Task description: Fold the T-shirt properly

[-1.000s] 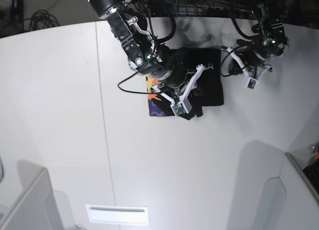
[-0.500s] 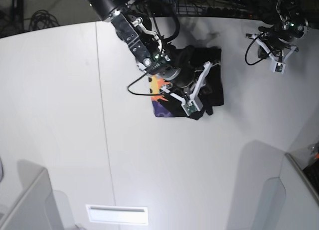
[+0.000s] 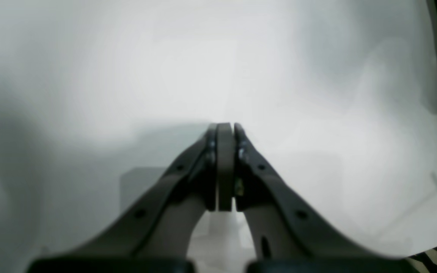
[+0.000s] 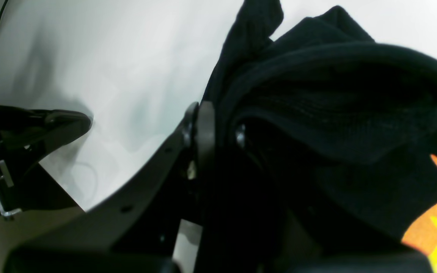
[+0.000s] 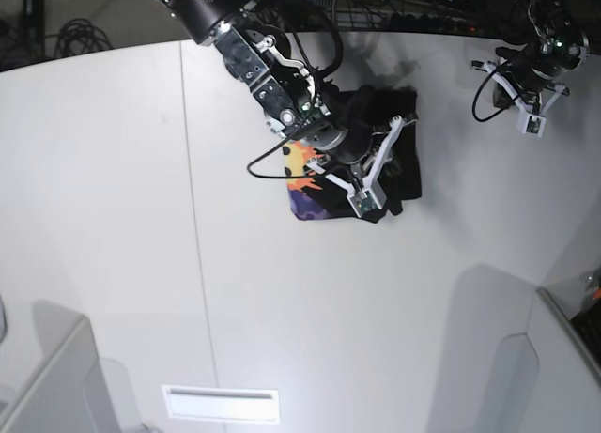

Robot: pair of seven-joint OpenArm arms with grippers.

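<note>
Right gripper (image 4: pixel 218 132) pinching black T-shirt (image 4: pixel 336 125) fold – cloth lies rightward; left gripper (image 3: pixel 225 131) pressed together, empty, well apart.

The right arm is stretched from the top of the base view down toward the middle, its wrist turned so that the right gripper (image 5: pixel 380 165) points down and to the right. Its jaws are seen nearly closed, pinched on a thick fold of the T-shirt (image 4: pixel 336 113). The left arm is held high at the far right, apart from the other. The left gripper (image 3: pixel 225 131) is seen with its fingers pressed together and nothing between them, apparently raised clear of the table (image 5: pixel 394 301).
</note>
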